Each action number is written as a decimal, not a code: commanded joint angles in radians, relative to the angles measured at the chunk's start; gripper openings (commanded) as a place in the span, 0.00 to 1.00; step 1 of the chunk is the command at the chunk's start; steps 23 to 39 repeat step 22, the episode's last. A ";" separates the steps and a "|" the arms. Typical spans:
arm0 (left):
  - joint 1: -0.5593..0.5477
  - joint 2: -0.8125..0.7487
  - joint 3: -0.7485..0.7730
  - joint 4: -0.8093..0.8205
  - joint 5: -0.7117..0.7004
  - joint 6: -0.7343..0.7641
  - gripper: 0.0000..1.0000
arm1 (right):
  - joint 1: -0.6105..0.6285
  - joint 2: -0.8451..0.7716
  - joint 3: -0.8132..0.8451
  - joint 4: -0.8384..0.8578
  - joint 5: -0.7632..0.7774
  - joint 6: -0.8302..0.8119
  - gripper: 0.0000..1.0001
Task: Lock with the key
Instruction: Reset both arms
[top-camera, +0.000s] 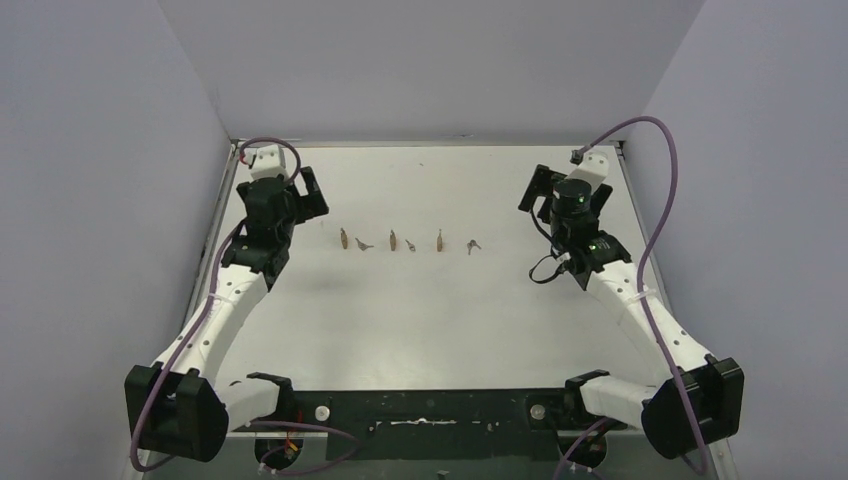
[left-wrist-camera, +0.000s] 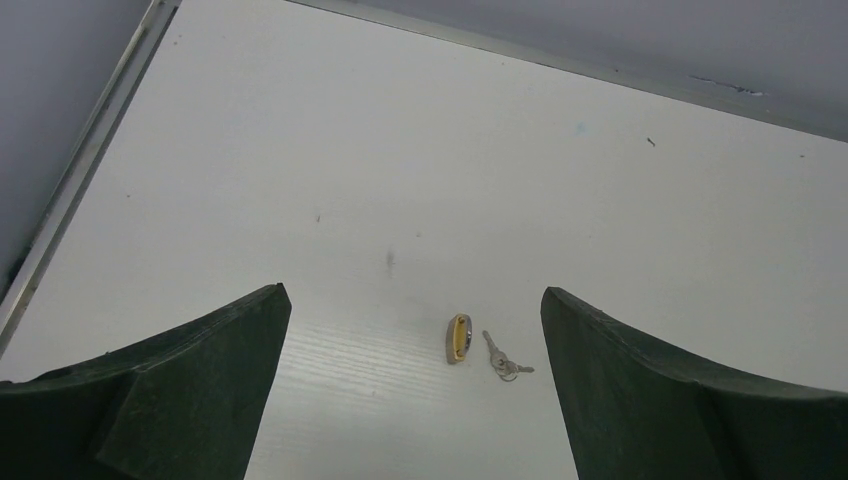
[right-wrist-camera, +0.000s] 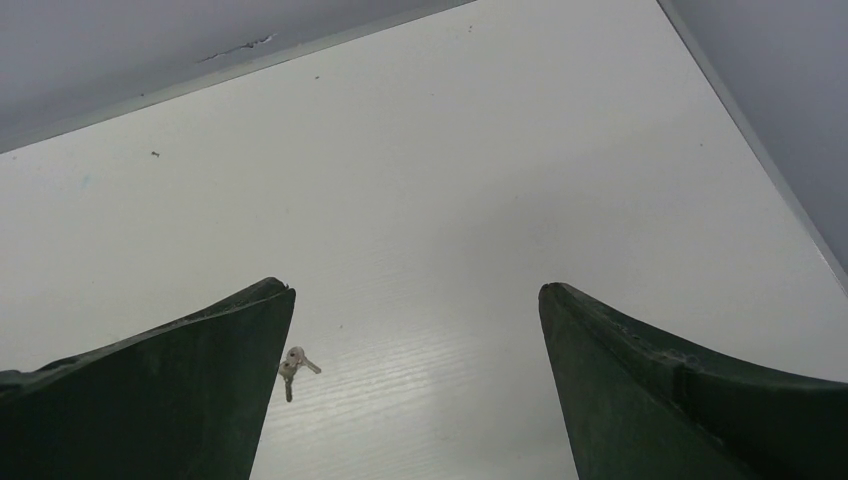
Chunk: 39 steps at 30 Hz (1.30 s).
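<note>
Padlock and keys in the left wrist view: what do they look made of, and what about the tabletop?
Padlock: glossy yellow body with a silvery edge, likely brass or brass-plated metal.
Keys: pale grey with a dull sheen, probably steel or nickel-plated, but too small to be sure.
Table: matte white with faint grain lines, which looks like laminate.

One overhead, two low wrist views
</note>
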 joint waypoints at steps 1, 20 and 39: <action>0.003 -0.042 -0.013 0.121 0.061 0.013 0.96 | -0.005 -0.012 0.014 0.004 0.066 -0.029 1.00; 0.003 -0.065 -0.001 0.111 0.052 0.019 0.97 | -0.005 -0.086 -0.043 0.046 0.062 -0.074 1.00; 0.003 -0.068 -0.002 0.112 0.051 0.018 0.97 | -0.004 -0.108 -0.065 0.076 0.028 -0.103 1.00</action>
